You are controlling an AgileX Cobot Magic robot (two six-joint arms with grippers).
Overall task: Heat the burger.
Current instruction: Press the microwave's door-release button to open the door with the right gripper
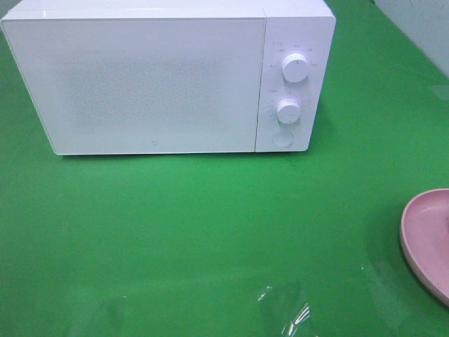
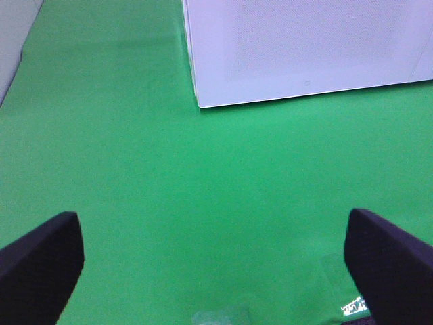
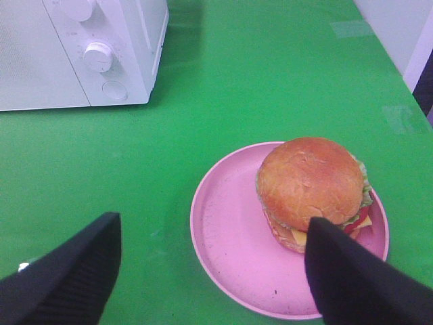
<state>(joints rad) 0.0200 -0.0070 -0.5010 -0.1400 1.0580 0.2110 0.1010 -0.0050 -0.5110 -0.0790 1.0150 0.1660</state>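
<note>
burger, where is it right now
The burger sits off-centre on the pink plate, on the right of the green table, nearer the camera than the microwave; only the right wrist view shows it.

Surface (image 1: 210, 232): green covering, uniform, matte. Pale wall (image 1: 421, 24) borders its far right corner. Even overhead light; 1 glare patch (image 1: 287, 312) at the near edge.
</note>
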